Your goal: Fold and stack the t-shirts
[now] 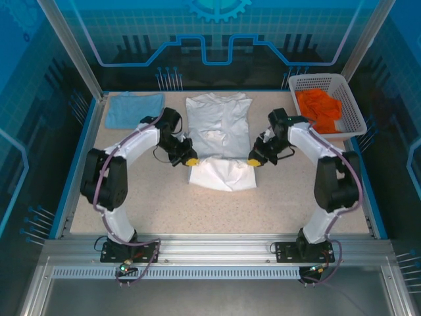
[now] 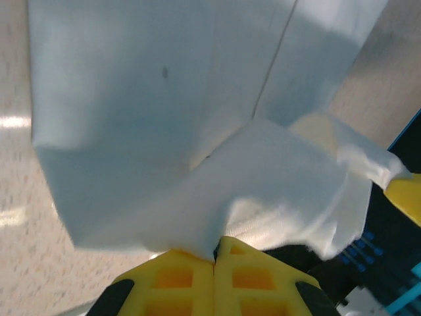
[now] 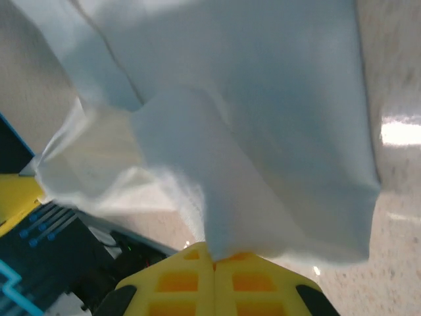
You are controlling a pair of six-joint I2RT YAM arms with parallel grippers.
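Observation:
A white t-shirt lies lengthwise in the middle of the table, collar toward the back. Its near hem is lifted off the table and stretched between both grippers. My left gripper is shut on the hem's left corner. My right gripper is shut on the right corner. Both wrist views show the white cloth hanging from the yellow fingers. A folded light blue t-shirt lies flat at the back left of the table.
A white lattice basket with orange cloth inside stands at the back right. The speckled table has bare room in front of the white shirt. Blue enclosure walls ring the table.

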